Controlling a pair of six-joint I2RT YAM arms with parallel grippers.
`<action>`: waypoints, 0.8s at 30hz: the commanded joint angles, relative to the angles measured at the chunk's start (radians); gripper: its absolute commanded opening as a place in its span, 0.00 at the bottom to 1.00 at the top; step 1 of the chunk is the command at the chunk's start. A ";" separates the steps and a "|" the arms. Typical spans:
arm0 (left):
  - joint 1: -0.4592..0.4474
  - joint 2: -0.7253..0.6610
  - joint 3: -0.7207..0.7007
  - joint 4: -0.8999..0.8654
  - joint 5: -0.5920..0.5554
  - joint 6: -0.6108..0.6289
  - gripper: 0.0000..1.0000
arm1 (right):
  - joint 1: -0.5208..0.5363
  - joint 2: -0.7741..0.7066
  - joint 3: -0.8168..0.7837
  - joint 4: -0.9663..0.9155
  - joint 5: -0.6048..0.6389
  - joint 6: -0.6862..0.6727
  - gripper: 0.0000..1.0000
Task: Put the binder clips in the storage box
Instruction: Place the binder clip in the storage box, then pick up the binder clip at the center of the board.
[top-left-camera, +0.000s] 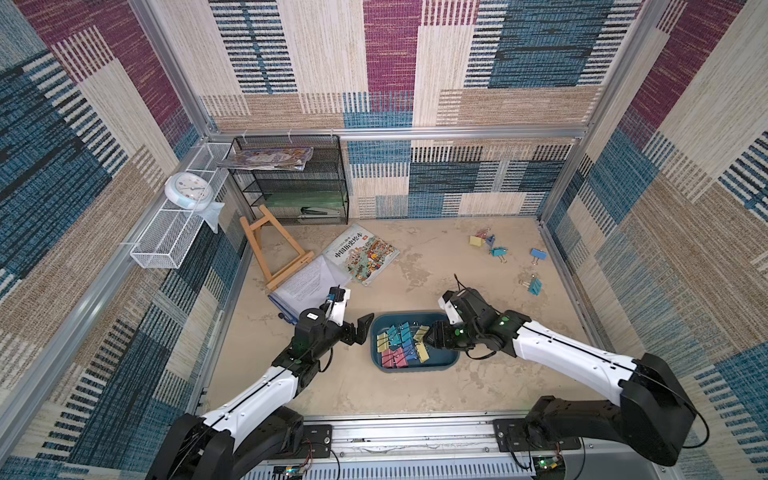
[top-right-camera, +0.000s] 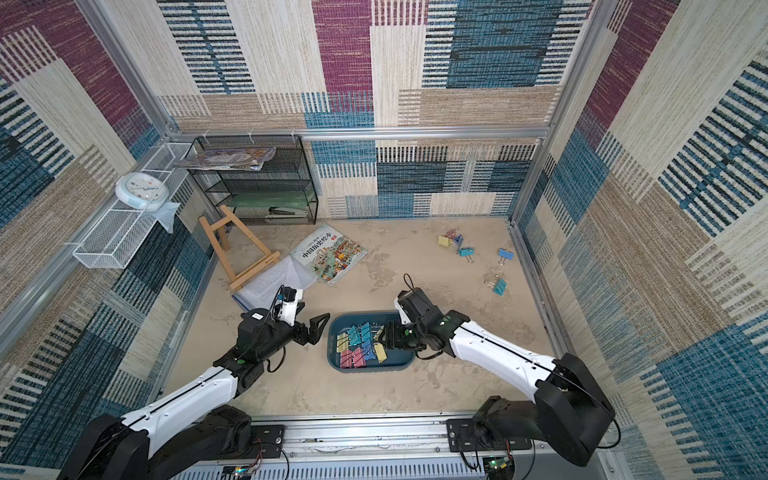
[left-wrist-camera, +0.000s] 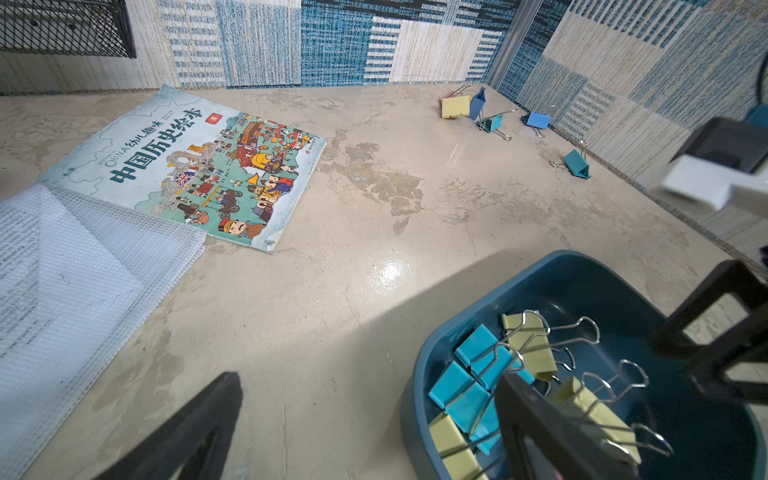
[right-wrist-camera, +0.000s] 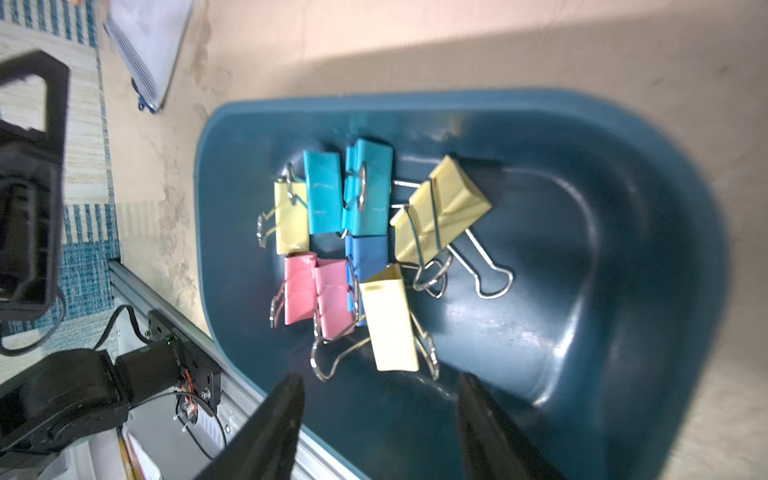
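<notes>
The dark teal storage box (top-left-camera: 441, 360) (top-right-camera: 399, 360) sits front centre on the table, with several binder clips (top-left-camera: 401, 345) (right-wrist-camera: 345, 232) in yellow, teal, blue and pink piled at its left end. My right gripper (top-left-camera: 428, 336) (right-wrist-camera: 378, 380) hovers open over the box. A pale yellow clip (right-wrist-camera: 390, 320) lies loose just ahead of its fingertips. My left gripper (top-left-camera: 360, 330) (left-wrist-camera: 372, 378) stands wide open and empty at the box's left rim (left-wrist-camera: 415, 415). Several more clips lie at the back right: yellow (top-left-camera: 475, 240), teal (top-left-camera: 498, 252), blue (top-left-camera: 538, 253), teal (top-left-camera: 535, 286).
A picture book (top-left-camera: 361, 253) and a mesh pouch of papers (top-left-camera: 307, 286) lie behind the left gripper. A wooden easel (top-left-camera: 270, 249) and a black mesh rack (top-left-camera: 291, 178) stand at the back left. A white wire basket (top-left-camera: 174, 232) with a clock (top-left-camera: 187, 191) hangs on the left wall.
</notes>
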 joint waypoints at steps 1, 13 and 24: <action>-0.001 -0.057 0.007 0.008 0.012 -0.051 0.99 | -0.001 -0.070 0.046 -0.099 0.242 -0.020 0.72; -0.209 -0.119 0.340 -0.350 -0.073 -0.594 0.86 | -0.515 0.226 0.425 -0.260 0.694 -0.143 0.79; -0.346 0.262 0.628 -0.387 0.214 -0.483 0.85 | -0.751 0.654 0.675 -0.220 0.685 -0.420 0.75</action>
